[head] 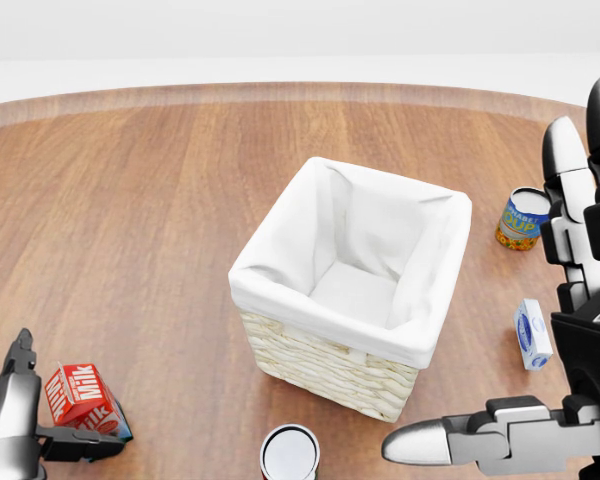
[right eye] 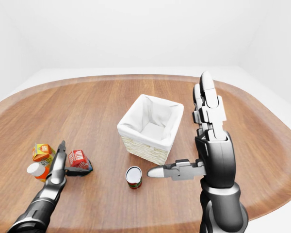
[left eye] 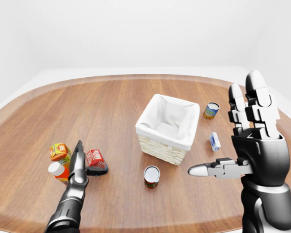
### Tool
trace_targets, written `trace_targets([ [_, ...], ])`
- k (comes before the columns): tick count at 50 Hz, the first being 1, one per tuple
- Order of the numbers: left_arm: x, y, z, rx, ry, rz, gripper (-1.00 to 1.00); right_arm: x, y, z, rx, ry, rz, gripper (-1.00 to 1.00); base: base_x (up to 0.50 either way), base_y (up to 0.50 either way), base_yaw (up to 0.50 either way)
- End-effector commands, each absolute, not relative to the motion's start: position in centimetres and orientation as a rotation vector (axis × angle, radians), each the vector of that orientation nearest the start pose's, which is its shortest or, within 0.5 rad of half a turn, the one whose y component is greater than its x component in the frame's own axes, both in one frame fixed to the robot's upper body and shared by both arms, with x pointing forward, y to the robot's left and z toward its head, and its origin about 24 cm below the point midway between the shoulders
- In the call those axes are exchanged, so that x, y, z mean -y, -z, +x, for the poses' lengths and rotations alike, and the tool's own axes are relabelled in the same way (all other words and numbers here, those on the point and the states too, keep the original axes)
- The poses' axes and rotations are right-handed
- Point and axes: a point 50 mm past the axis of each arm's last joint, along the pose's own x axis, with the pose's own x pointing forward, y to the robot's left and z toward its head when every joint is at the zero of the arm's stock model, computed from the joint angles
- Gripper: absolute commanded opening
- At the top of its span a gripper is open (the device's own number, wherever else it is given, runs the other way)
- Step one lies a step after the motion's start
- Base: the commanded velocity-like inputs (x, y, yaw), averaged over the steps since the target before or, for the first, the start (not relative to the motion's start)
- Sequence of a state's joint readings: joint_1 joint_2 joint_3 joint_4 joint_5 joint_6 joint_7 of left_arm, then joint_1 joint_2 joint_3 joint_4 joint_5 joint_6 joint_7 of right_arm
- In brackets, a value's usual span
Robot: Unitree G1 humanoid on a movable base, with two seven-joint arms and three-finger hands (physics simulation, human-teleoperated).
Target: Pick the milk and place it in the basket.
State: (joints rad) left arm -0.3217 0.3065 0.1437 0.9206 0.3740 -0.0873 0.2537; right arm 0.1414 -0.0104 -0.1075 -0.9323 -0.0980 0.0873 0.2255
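Observation:
The milk (head: 80,395) is a red carton labelled "Milk", lying on the wooden table at the lower left of the views. My left hand (left eye: 89,162) is open right beside it. The fingers (left eye: 78,150) point up along the carton's left side and the thumb reaches under its lower edge, not closed round it. The basket (head: 320,365) is wicker with a white cloth liner. It stands empty at the middle of the table, to the right of the milk. My right hand (left eye: 220,131) is open and empty, raised upright at the right, with the thumb pointing left.
An orange juice carton (left eye: 59,152) and an orange bottle with a white cap (left eye: 57,171) sit just left of my left hand. A red can (left eye: 152,175) stands below the basket. A soup can (left eye: 211,110) and a small blue-white carton (left eye: 214,141) lie right of the basket.

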Motion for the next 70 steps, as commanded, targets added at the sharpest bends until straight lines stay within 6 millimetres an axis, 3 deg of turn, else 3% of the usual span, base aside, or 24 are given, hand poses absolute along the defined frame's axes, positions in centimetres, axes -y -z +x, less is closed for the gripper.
trace_targets([
  [1, -27.4, 5.5, 26.5, -0.582, -0.315, 0.644, 1.0, 16.3, -20.4, 16.8, 0.682, -0.044, -0.244, 1.0, 0.0, 0.0, 0.0],
  [2, -27.2, 5.8, 26.4, -0.605, -0.285, 0.595, 1.0, 16.3, -20.5, 16.8, 0.683, -0.044, -0.244, 1.0, 0.0, 0.0, 0.0],
  [3, -27.0, 6.0, 26.4, -0.625, -0.251, 0.552, -0.83, 16.3, -20.5, 16.8, 0.687, -0.043, -0.244, 1.0, 0.0, 0.0, 0.0],
  [4, -26.9, 6.2, 26.3, -0.633, -0.228, 0.554, -1.0, 16.4, -20.6, 16.7, 0.688, -0.043, -0.243, 1.0, 0.0, 0.0, 0.0],
  [34, -26.8, 5.2, 27.4, -0.593, -0.209, 0.541, -1.0, 16.3, -20.5, 16.8, 0.687, -0.043, -0.24, 1.0, 0.0, 0.0, 0.0],
  [53, -26.3, 2.2, 29.4, -0.439, -0.179, 0.566, -1.0, 16.3, -20.3, 16.9, 0.677, -0.045, -0.239, 1.0, 0.0, 0.0, 0.0],
  [64, -25.8, -0.6, 30.1, -0.288, -0.143, 0.583, -1.0, 16.3, -20.3, 16.8, 0.673, -0.047, -0.24, 1.0, 0.0, 0.0, 0.0],
  [70, -24.9, -3.3, 30.4, -0.159, -0.107, 0.59, -1.0, 16.3, -20.3, 16.8, 0.673, -0.048, -0.241, 1.0, 0.0, 0.0, 0.0],
])
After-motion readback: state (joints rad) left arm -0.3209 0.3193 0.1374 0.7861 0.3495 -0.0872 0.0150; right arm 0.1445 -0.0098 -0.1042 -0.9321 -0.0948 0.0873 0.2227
